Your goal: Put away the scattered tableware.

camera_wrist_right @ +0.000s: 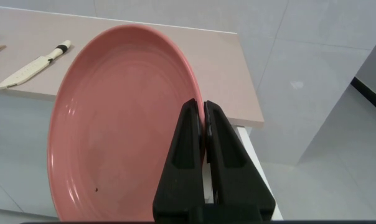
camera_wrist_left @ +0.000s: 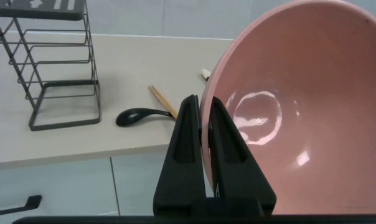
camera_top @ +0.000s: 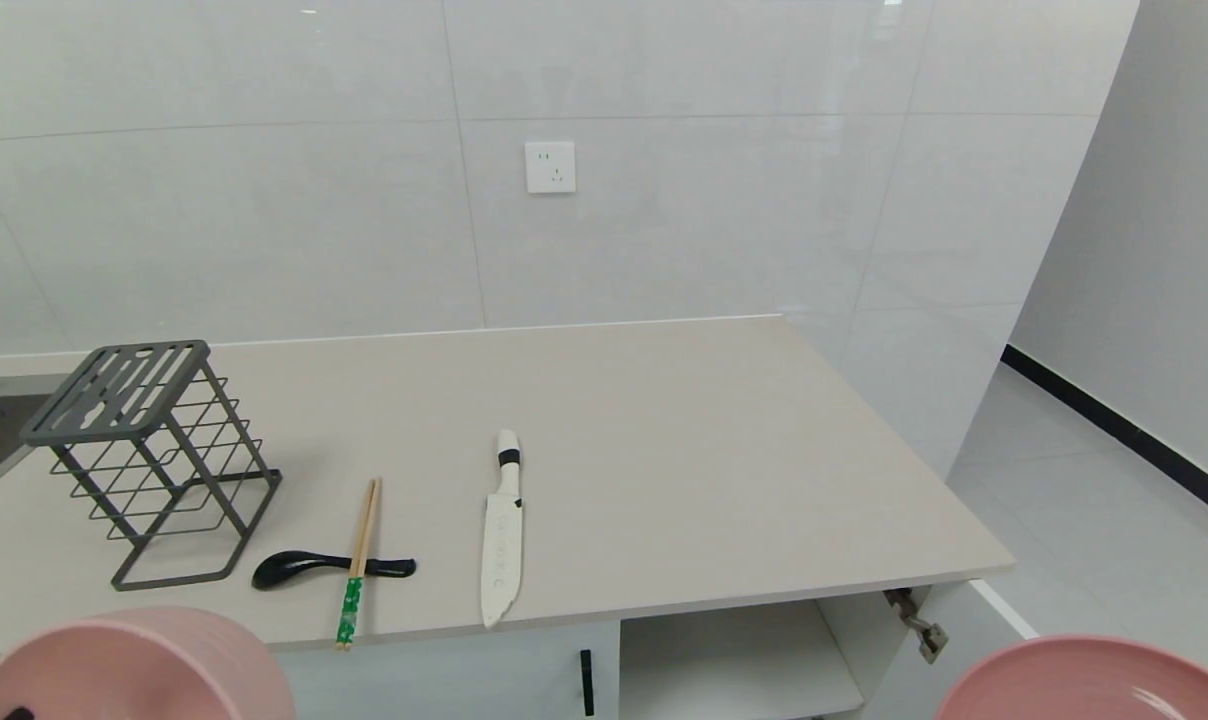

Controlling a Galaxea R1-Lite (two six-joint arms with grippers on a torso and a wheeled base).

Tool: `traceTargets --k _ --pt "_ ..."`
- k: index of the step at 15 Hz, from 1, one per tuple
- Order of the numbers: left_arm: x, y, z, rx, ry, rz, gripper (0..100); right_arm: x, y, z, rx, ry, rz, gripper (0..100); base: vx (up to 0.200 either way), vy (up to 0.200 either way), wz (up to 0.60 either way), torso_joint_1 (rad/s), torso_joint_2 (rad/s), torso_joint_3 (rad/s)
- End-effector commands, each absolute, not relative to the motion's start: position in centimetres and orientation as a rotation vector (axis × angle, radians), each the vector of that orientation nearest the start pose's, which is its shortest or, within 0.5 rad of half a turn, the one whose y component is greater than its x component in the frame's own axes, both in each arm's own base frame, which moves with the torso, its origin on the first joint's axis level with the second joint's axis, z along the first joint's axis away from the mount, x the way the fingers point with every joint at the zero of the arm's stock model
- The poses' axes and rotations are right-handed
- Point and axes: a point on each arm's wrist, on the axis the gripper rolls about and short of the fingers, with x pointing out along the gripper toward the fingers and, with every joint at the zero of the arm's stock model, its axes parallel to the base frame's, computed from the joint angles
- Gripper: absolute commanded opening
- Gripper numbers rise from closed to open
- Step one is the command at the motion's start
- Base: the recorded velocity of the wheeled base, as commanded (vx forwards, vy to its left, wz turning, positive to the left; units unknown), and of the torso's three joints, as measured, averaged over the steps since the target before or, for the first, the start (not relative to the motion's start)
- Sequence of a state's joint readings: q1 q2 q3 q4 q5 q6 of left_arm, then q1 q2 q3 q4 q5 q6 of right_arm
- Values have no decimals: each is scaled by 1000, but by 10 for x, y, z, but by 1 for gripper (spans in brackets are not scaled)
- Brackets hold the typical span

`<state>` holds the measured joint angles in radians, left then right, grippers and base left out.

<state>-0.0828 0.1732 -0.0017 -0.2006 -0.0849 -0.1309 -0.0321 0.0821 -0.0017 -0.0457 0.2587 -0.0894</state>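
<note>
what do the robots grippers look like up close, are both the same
They look alike. The left gripper and the right gripper each have two matte black fingers. These are flat and blade-like, narrow at the rounded tips and widening into a broad black base. Their surfaces are plain and smooth.

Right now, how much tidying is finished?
Nothing looks put away yet: the rack holds no tableware. In hand: left jaws clamp the pink bowl, right jaws the pink plate. Still to do: spoon, chopsticks and knife lie on the counter.
</note>
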Motion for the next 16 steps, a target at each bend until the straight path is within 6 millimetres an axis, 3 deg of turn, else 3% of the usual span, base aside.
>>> traceTargets --k 1,16 --pt "-16 -1 97 -129 -89 -163 0 -17 6 82 -83 25 228 0 0 0 0 0 0 0" --pt "-23 -2 76 89 -3 -75 0 -17 6 83 -79 18 217 0 0 0 0 0 0 0"
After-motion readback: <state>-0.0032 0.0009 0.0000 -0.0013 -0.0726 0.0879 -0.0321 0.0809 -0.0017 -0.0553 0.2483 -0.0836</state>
